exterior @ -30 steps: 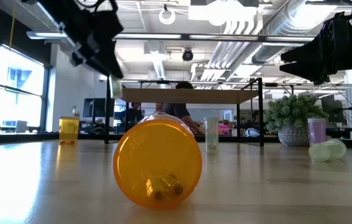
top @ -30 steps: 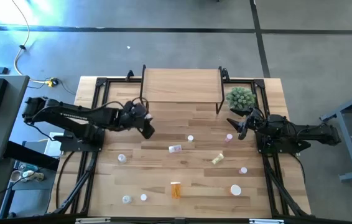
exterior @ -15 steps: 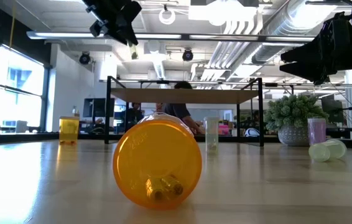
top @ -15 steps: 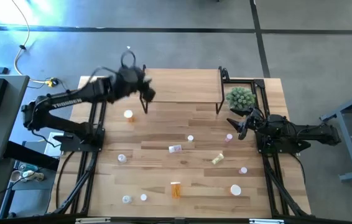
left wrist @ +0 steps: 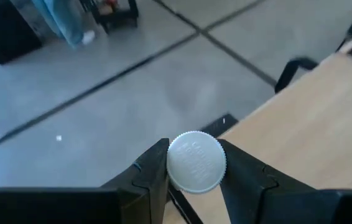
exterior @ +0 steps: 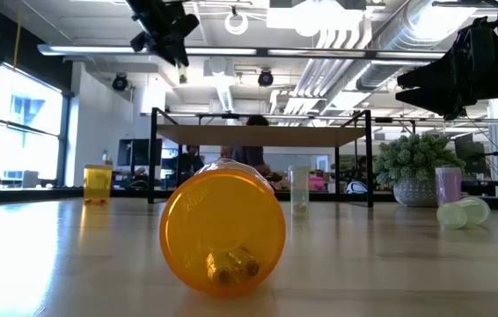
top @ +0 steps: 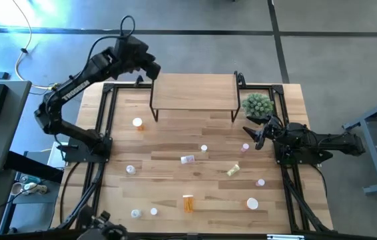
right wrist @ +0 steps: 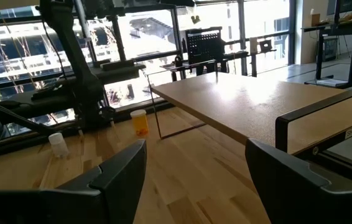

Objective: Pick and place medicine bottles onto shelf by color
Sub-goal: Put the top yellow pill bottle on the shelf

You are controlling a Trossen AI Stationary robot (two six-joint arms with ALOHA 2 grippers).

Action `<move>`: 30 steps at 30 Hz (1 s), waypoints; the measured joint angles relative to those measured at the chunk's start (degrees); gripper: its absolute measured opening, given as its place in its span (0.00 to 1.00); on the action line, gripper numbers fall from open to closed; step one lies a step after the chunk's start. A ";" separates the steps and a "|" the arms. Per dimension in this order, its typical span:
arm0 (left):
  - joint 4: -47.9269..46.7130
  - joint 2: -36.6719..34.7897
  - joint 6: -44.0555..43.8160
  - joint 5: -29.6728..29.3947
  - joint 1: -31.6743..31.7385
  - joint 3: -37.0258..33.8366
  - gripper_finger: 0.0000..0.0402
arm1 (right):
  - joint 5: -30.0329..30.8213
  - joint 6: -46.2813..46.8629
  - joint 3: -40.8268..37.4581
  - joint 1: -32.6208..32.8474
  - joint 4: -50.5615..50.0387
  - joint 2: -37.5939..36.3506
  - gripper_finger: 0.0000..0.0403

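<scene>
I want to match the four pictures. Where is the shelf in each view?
High view: shelf at the table's far edge, middle.
Low view: shelf across the centre background, behind the orange bottle.
Left wrist view: shelf, light top beyond the held bottle.
Right wrist view: shelf, centre.
Shared landmark: its black legs.

Glossy orange plastic bottle point(exterior: 223, 229); matt wood shelf point(top: 194, 92) top.
</scene>
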 joint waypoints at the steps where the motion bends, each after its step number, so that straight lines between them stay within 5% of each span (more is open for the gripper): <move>1: -0.80 0.90 -0.04 0.48 0.21 0.65 0.28 | 0.01 -0.01 0.00 0.00 0.00 0.00 0.65; 30: -2.76 16.92 -0.26 1.83 -4.26 1.21 0.28 | 0.01 0.01 0.02 0.00 0.00 0.00 0.65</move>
